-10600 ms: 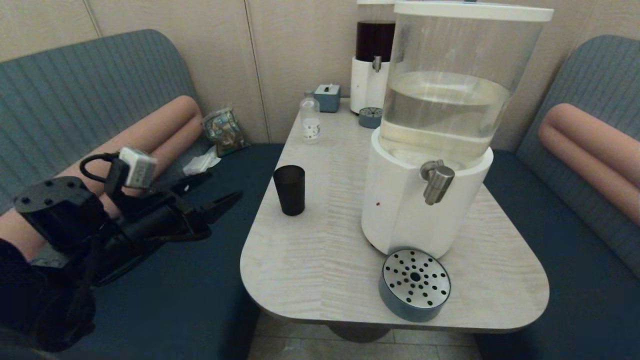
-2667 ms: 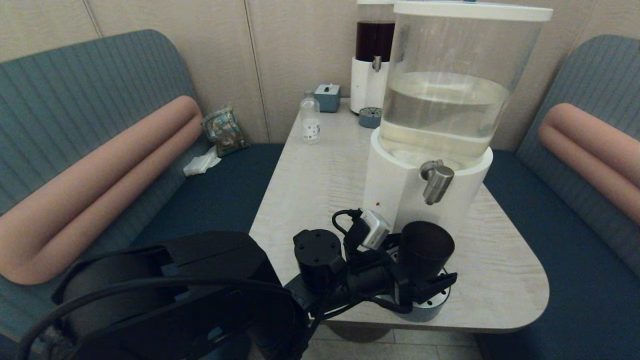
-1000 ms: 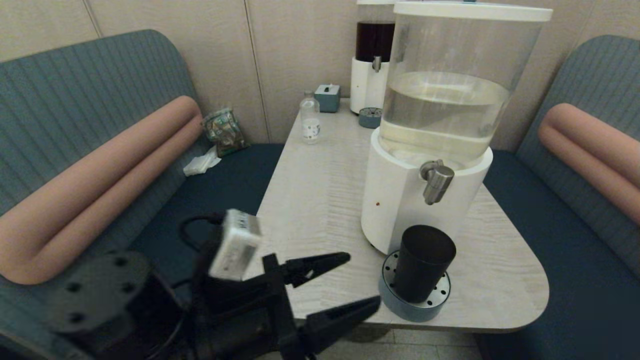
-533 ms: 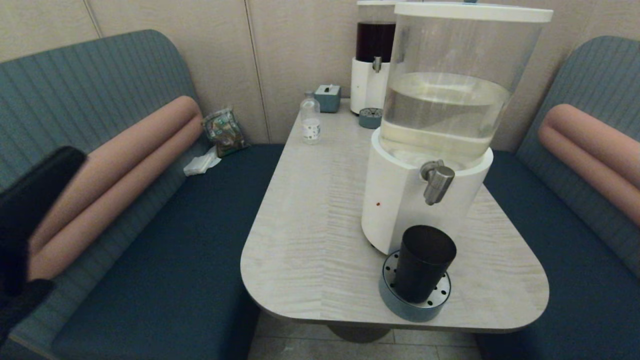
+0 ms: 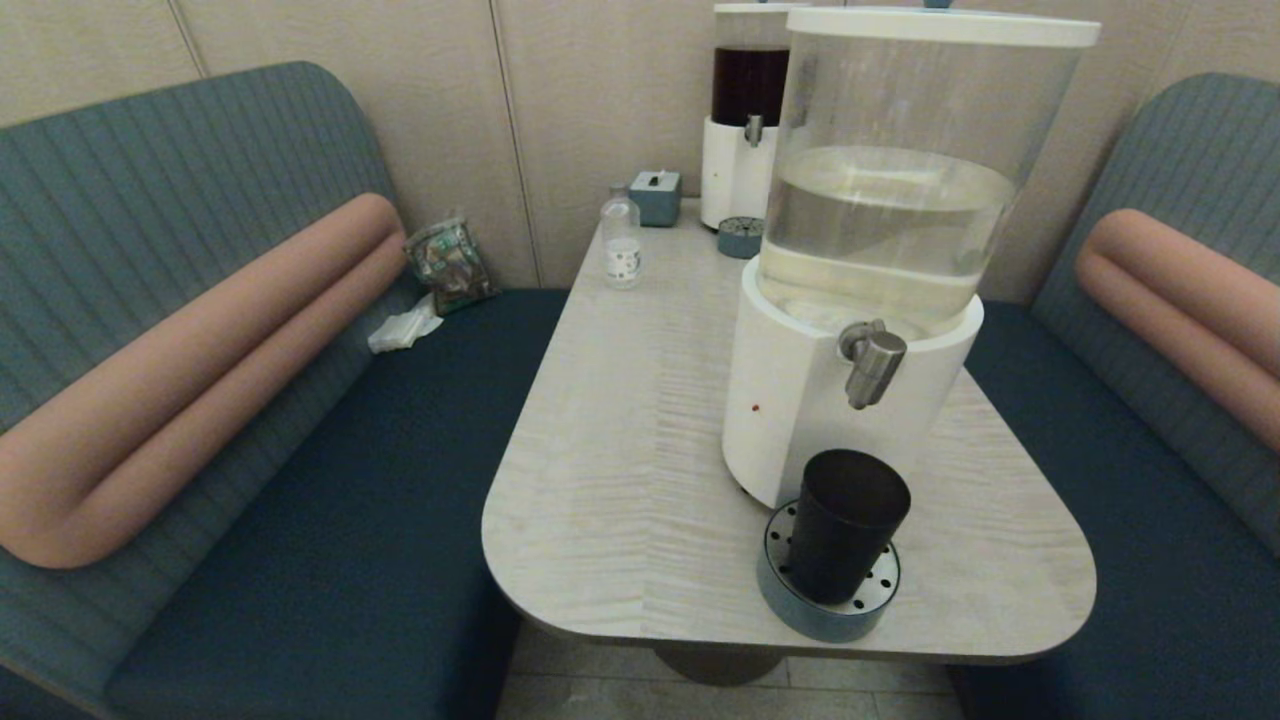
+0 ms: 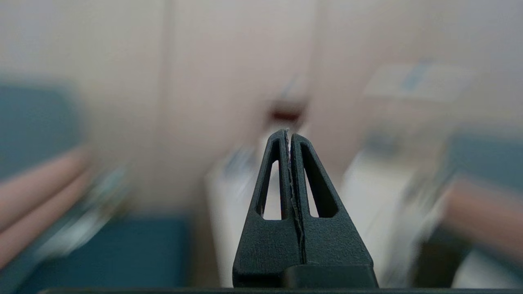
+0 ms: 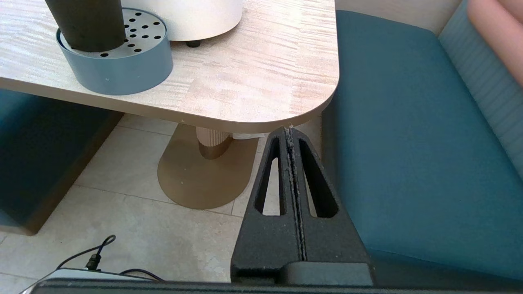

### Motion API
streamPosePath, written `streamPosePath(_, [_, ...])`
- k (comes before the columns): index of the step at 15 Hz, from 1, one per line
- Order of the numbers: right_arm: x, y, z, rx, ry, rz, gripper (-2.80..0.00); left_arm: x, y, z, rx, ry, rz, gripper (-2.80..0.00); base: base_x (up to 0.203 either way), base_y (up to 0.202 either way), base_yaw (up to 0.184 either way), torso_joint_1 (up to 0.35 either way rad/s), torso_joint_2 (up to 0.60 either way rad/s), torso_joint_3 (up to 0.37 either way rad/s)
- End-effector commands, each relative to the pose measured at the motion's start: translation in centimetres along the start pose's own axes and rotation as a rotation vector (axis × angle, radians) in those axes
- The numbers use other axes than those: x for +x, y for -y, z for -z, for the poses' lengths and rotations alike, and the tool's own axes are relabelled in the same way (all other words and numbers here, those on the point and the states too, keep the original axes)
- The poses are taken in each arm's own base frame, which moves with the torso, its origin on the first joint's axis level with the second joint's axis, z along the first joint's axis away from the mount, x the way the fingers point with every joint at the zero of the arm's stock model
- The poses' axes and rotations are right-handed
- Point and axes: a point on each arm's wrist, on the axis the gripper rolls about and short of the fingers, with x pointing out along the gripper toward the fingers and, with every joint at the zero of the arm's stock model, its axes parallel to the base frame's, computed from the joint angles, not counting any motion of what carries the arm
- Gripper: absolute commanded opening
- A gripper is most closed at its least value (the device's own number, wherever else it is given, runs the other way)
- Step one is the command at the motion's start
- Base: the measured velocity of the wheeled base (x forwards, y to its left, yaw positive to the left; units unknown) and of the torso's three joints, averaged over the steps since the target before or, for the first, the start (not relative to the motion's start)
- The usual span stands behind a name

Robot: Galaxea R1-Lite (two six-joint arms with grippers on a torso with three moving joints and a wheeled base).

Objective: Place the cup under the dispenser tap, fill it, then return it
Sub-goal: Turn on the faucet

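At the near bench (image 5: 620,500) edge: drip tray (image 5: 790,608), cup (image 5: 845,525) upright on it, under the dispenser tap (image 5: 872,362), free of any grasp. My right gripper (image 7: 291,134) sits low off the bench corner, fingers pressed together, empty. Left gripper (image 6: 287,136) likewise, fingers together, held clear. Step, I judge: work the tap w/o nudging cup. Approach from open bench left of the dispenser (image 5: 880,250); tray sits close to the edge. Far end: small bottle (image 5: 621,241), dark dispenser (image 5: 745,110).
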Motion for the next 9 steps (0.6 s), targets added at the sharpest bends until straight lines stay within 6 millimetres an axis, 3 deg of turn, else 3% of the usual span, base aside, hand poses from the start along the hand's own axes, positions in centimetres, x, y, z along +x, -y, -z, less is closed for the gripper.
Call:
streamPosePath(1, [0.0, 0.0, 0.0, -0.001, 0.002, 0.0, -2.8, -3.2, -0.4, 4.7, 0.104, -0.316, -0.105, -2.8, 0.0, 0.0, 0.0, 0.0, 0.0, 0.0])
streamPosePath(4, [0.0, 0.0, 0.0, -0.001, 0.002, 0.0, -2.8, -4.7, -1.0, 7.5, 0.178, -0.598, -0.213, -2.8, 0.0, 0.0, 0.0, 0.0, 0.0, 0.0])
streamPosePath(9, [0.0, 0.0, 0.0, -0.002, 0.002, 0.001, -2.8, -4.7, -1.0, 7.5, 0.141, -0.583, -0.228, -2.8, 0.0, 0.0, 0.0, 0.0, 0.0, 0.0])
